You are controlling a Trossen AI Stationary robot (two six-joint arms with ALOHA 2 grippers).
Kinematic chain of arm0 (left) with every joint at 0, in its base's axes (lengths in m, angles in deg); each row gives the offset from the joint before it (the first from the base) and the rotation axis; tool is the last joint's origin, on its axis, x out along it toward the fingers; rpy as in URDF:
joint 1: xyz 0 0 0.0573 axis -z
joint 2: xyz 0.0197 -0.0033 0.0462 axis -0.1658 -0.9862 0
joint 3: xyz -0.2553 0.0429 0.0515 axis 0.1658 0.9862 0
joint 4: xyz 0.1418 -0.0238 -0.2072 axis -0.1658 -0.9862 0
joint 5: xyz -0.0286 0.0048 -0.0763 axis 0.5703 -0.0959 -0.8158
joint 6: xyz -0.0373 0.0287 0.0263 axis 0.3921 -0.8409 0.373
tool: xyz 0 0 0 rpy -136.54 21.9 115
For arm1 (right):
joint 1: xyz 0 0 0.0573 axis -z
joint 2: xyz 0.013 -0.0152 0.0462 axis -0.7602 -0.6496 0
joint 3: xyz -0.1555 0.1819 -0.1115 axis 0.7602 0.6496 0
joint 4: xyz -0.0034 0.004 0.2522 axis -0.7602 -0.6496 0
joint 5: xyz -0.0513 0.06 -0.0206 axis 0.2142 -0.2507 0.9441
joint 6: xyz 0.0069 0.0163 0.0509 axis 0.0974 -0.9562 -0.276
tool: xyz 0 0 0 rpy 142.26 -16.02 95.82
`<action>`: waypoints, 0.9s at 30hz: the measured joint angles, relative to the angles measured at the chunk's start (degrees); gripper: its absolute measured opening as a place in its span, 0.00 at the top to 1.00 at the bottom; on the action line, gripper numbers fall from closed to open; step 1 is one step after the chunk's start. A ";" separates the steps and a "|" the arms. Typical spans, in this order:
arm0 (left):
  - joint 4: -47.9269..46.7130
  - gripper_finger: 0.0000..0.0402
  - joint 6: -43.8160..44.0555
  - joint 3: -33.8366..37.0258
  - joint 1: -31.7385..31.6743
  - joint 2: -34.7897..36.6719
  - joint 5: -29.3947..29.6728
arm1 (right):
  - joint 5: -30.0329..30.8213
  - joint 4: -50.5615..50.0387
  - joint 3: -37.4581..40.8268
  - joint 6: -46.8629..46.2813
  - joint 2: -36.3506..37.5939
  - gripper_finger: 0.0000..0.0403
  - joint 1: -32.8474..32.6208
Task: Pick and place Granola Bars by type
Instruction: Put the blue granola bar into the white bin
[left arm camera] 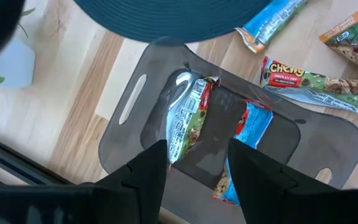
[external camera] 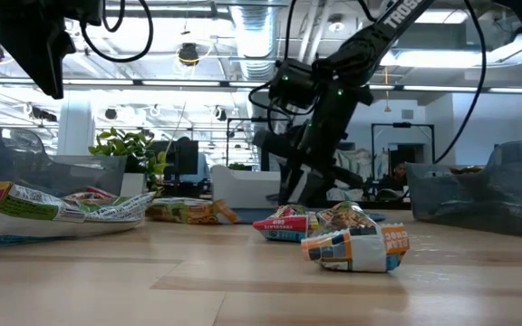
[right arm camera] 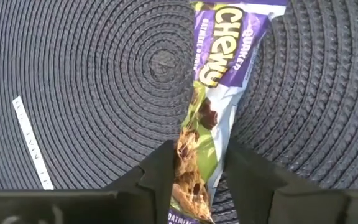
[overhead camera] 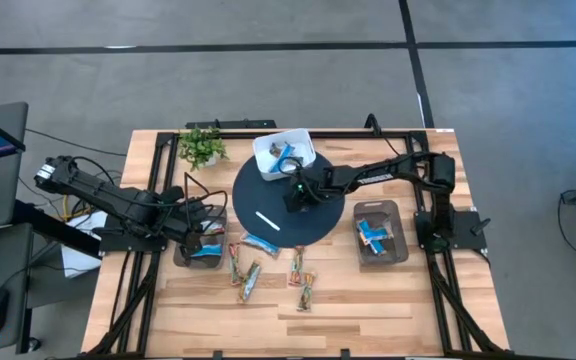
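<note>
**Granola bars on sorting table: positions and orientation**

Item 1. Right gripper [right arm camera: 197,171], over the round dark woven mat [overhead camera: 268,185] at table centre. Fingers closing around one purple-and-green "Chewy" bar [right arm camera: 213,93]. The bar's long axis runs straight out between the fingers, the purple printed end pointing away from the wrist. It lies on the mat, beside its centre.

Item 2. Left gripper [left arm camera: 197,168], above the left grey bin [left arm camera: 135,112] at the table's left side. Fingers spread apart, holding nothing. In the bin lie two wrapped bars side by side: a silver-and-green bar [left arm camera: 188,115] and a blue-and-red bar [left arm camera: 250,127], their long axes roughly parallel to each other and in line with the fingers.

Item 3. Loose bars [overhead camera: 251,272] on the bare wood in front of the mat, several in number, lying at mixed angles. A blue-and-white one [overhead camera: 262,243] lies just off the mat's front edge.

Item 4. Right grey bin [overhead camera: 400,215], right of the mat, holding blue bars [overhead camera: 373,232].

Item 5. White rounded box [overhead camera: 303,140] at the mat's far edge, with blue wrapping visible inside.

Item 6. Thin white stick [overhead camera: 268,220] lying on the mat, set diagonally.

Item 7. Small potted plant [overhead camera: 202,147], far left corner of the table.
</note>
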 joint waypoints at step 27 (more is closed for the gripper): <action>-0.02 0.59 -0.89 0.00 0.00 0.00 0.19 | -3.56 2.36 0.42 5.29 8.49 0.83 -1.45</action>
